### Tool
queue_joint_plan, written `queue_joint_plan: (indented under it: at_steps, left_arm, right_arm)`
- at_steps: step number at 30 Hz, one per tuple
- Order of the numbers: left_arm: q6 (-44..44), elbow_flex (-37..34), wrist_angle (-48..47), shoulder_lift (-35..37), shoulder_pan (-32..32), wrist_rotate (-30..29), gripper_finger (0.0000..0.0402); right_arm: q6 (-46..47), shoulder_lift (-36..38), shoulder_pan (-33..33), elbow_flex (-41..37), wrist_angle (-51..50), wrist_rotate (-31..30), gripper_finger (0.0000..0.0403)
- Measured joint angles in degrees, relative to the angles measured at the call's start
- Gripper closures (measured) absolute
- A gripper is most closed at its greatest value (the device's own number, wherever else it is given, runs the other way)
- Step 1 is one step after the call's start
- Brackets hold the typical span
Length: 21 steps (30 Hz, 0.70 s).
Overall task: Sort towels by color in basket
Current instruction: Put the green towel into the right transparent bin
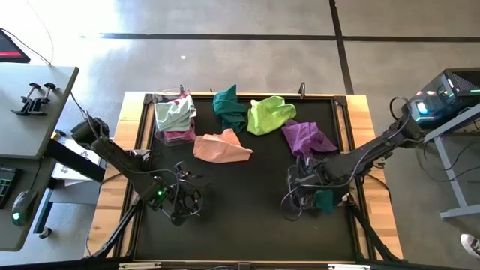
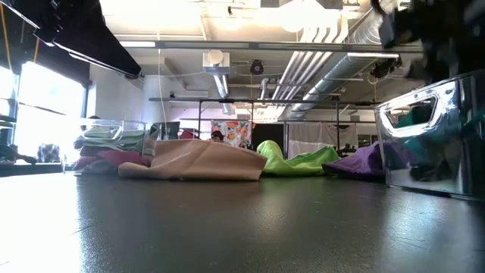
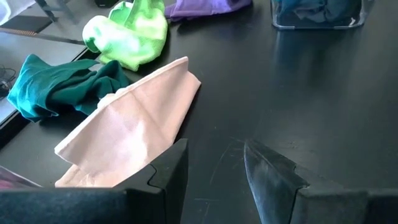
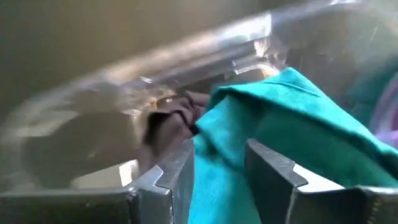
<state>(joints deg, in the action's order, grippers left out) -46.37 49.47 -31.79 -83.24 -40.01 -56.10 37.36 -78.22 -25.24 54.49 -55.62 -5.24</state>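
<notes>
The teal towel (image 4: 292, 124) looks soft and crumpled in the clear bin (image 4: 186, 68). The right gripper (image 4: 217, 168) reaches down inside, fingers grasping it. The left gripper (image 3: 214, 171) hovers low, fingers apart, holding nothing.

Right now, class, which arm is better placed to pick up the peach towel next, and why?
Left. The left gripper is open and empty beside the peach towel; the right gripper is over the clear bin with a teal towel.
</notes>
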Motion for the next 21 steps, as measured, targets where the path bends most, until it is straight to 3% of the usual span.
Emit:
queue_joint_plan:
  at_steps: [5, 10, 16, 21]
  left_arm:
    - [-0.04, 0.0, -0.01, 0.0, 0.0, 0.22, 0.0259]
    - [-0.04, 0.0, -0.07, 0.0, 0.0, 0.37, 0.0259]
    - [-0.02, 0.0, -0.09, 0.0, 0.0, 0.37, 0.0259]
    - [-0.04, -0.01, -0.07, 0.0, 0.0, 0.4, 0.0259]
  right_arm:
    - [4.6, 0.03, -2.38, 8.35, -10.11, 0.24, 0.0271]
    - [14.75, 0.07, -5.21, 10.44, -20.51, 3.48, 0.0271]
    - [19.6, 0.05, -6.17, 3.02, -22.31, 4.22, 0.0271]
    - [17.37, 0.01, -4.49, -6.27, -13.42, 4.32, 0.0271]
